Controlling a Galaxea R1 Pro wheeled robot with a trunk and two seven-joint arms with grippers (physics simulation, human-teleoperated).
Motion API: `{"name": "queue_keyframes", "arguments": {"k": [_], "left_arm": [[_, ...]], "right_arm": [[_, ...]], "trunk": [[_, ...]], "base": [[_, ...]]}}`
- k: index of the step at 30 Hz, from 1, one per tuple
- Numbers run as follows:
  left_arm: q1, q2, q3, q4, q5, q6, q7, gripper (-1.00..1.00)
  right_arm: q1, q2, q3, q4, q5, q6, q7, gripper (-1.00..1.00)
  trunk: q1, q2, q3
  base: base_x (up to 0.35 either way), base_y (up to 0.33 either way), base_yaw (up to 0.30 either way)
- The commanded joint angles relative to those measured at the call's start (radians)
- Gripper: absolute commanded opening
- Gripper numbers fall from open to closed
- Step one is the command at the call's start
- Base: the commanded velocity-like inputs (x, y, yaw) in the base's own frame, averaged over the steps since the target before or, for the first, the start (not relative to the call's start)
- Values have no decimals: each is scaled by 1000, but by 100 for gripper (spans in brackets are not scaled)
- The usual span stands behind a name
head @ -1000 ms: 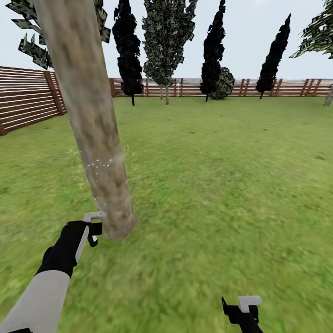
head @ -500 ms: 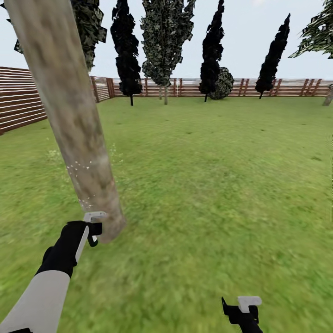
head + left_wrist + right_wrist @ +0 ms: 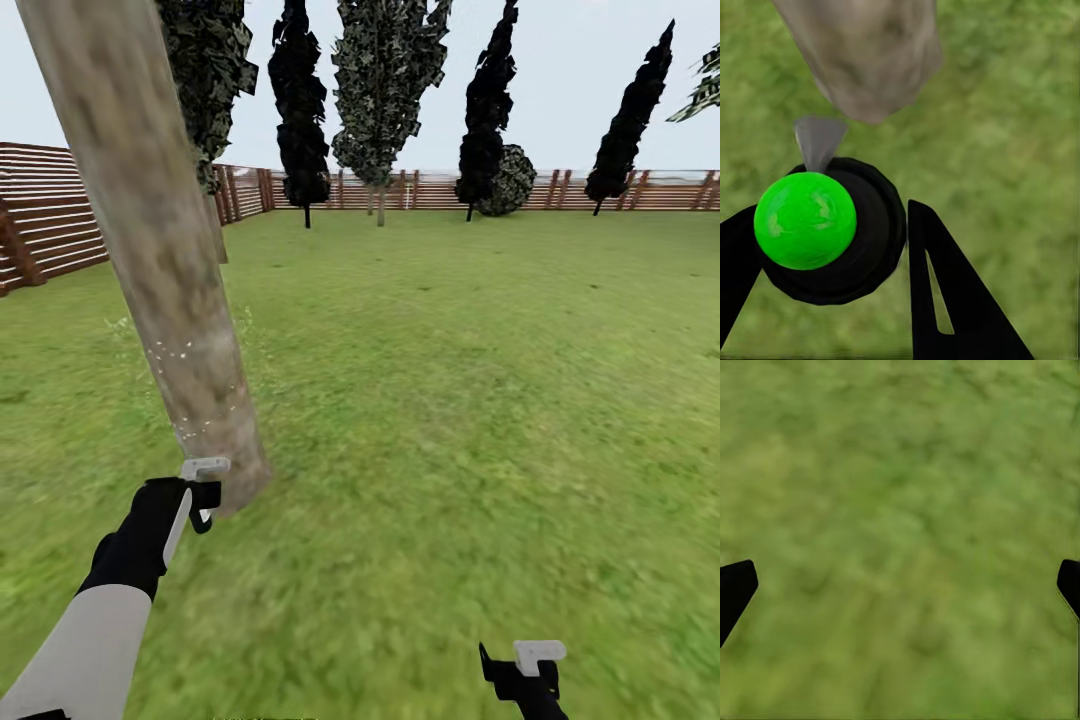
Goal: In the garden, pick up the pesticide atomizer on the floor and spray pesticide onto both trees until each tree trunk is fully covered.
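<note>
Left pincer [image 3: 832, 247] clamps the atomizer [image 3: 832, 229], a round black body with a glossy green ball and grey cone nozzle aimed at the trunk [image 3: 160, 260] just ahead, a thick, mottled grey-beige column flecked with white droplets. Its arm reaches forward, low over the blurry grass [image 3: 450, 400]. Right pincer [image 3: 900, 585] hangs open above the lawn. Since a moment ago, the whole view has swung, revealing more fence [image 3: 50, 215].

A: The tree trunk [image 3: 165, 270] is pale grey-beige, mottled brownish-green and flecked with white specks; the lawn [image 3: 450, 400] is blotchy green.

B: The atomizer [image 3: 825, 229] is black with a glossy bright green ball and grey nozzle. The fence [image 3: 45, 225] is brown-slatted, the cypresses [image 3: 300, 110] near black.
</note>
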Motion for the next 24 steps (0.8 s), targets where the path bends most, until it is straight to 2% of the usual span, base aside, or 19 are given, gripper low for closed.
{"name": "queue_keyframes", "arguments": {"k": [1,7,9,13,19,23,24], "left_arm": [[0,0,0,0,0,0,0,-100],[0,0,0,16,1,-3,-1,-100],[0,5,2,38,5,-53,-1,-100],[0,10,36,39,6,-83,2,-100],[-29,5,39,30,6,-68,0,-100],[-98,1,35,30,5,-5,0,-100],[-101,4,33,29,5,0,-1,-100]], "right_arm": [[0,0,0,0,0,0,0,100],[0,1,0,0,-1,0,0,100],[0,0,0,0,-1,0,0,100],[0,0,0,0,-1,0,-1,100],[0,-1,0,0,-2,0,-2,100],[0,-2,0,0,-2,0,-2,100],[0,-2,0,0,-2,0,-2,100]], "trunk": [[0,0,0],[0,0,0],[0,0,0],[0,0,0],[0,0,0],[0,0,0],[0,0,0]], "base": [[57,-273,92],[141,-262,29],[234,-188,235],[59,-42,271],[1,-1,121],[0,0,1],[0,0,0]]}}
